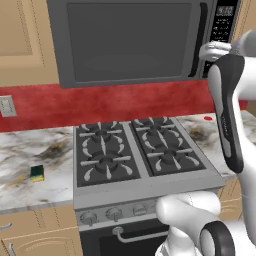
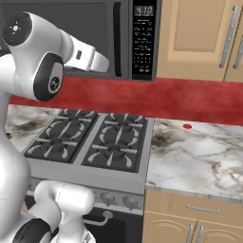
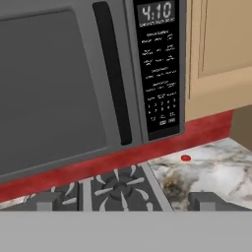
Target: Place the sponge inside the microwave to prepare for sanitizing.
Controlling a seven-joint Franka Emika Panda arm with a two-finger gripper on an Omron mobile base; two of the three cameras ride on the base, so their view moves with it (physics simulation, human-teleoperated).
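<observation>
The microwave (image 1: 130, 40) hangs above the stove with its door shut, its black handle (image 3: 113, 74) left of the button panel (image 3: 160, 69). In the right base view the microwave (image 2: 102, 23) sits behind my arm. The sponge (image 1: 37, 173), yellow with a green top, lies on the marble counter left of the stove, far from my hand. My gripper (image 3: 127, 202) is open and holds nothing. It hovers in front of the lower right of the microwave door, apart from it, with its fingertips (image 3: 47, 202) spread wide.
A gas stove (image 1: 135, 150) with black grates lies under the microwave. Marble counter (image 2: 199, 156) runs along both sides, with a small red dot (image 3: 185, 158) on the right part. Wooden cabinets (image 2: 199, 33) flank the microwave. A wall outlet (image 1: 7, 106) is at the left.
</observation>
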